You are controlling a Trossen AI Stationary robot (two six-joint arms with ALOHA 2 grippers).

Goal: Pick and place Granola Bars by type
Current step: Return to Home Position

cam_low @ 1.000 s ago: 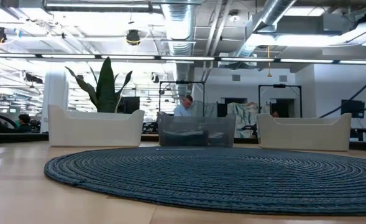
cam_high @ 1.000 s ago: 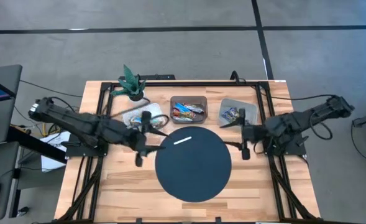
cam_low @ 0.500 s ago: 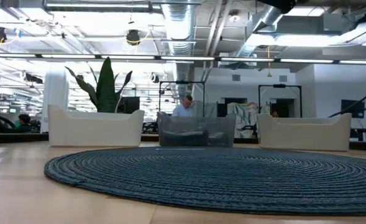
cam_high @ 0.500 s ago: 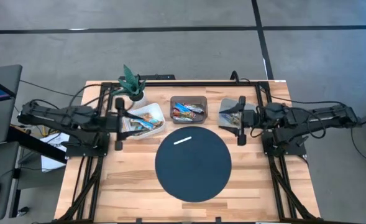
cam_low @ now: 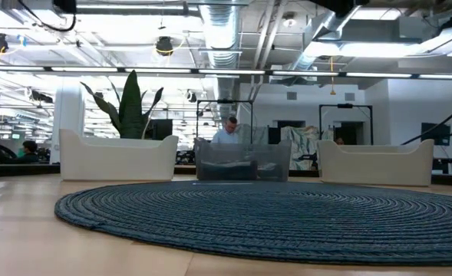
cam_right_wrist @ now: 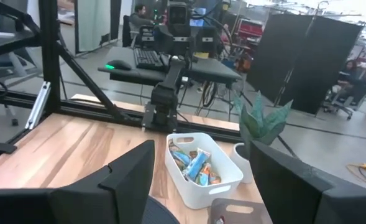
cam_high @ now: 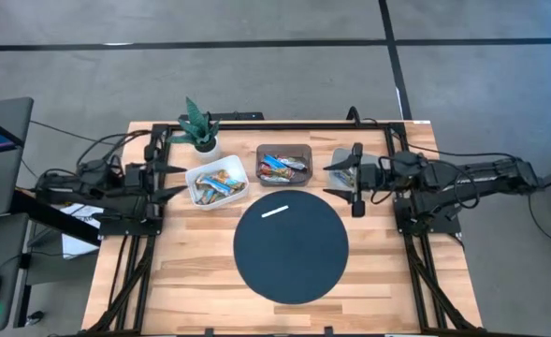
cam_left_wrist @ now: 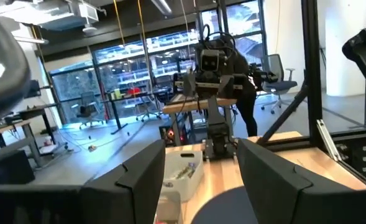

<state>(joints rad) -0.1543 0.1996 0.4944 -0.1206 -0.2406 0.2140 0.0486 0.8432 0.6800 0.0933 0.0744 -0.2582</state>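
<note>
The left gripper [cam_high: 170,180] sat at the table's left edge, fingers spread and empty. The right gripper [cam_high: 331,182], likewise spread and empty, hung over the gray bin [cam_high: 342,155]. We saw the Granola Bars [cam_high: 216,185] lying in the white bin [cam_high: 193,178] and the middle bin [cam_high: 284,148], none on the round mat [cam_high: 291,257], which bore only a white strip [cam_high: 274,212]. We judged the sorting finished, with only parking the arms left.

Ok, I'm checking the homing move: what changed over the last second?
The left gripper, open, drew back from the mat to the left side of the table, uncovering the white bin. The right gripper, open, swung from the mat's edge to above the gray bin. Nothing was grasped or released. Bins, granola bars and white strip stayed put.
</note>
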